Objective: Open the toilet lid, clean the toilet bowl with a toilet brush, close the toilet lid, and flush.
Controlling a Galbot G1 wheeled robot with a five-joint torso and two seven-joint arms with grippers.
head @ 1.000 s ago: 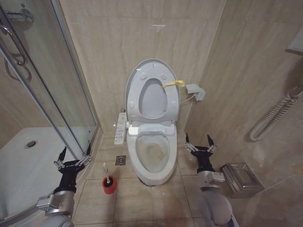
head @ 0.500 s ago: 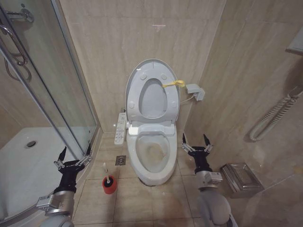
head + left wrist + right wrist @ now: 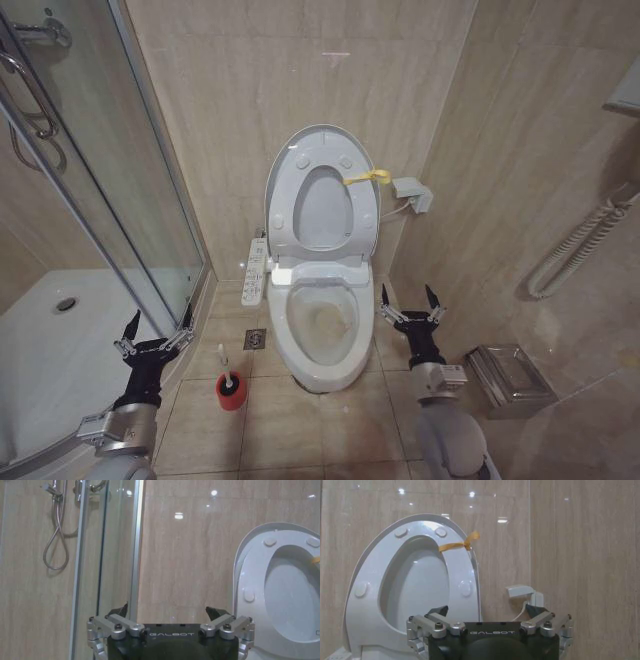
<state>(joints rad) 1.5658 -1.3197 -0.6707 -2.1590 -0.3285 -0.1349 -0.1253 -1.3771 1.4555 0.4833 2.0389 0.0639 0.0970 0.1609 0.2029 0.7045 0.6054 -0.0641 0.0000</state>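
Toilet lid (image 3: 322,190) up vs wall; toilet bowl (image 3: 322,325) unobstructed. Toilet brush (image 3: 224,372) in red cup (image 3: 232,392) left of bowl, glass shower door (image 3: 120,200) beyond. Right tool (image 3: 405,302) spread, just right of bowl rim; left tool (image 3: 157,328) spread, near door.

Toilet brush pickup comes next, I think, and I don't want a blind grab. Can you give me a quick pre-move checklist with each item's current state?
1. Toilet lid raised against the wall, with the seat up too: ok.
2. Toilet bowl uncovered, stain visible inside: ok.
3. Toilet brush standing in its red holder on the floor, on the bowl's left: ok.
4. Left tool open and empty, above the shower tray's edge, near the brush: ok.
5. Right tool open and empty, beside the bowl's right rim: ok.
6. Brush handle free to lift from the holder: cannot tell.
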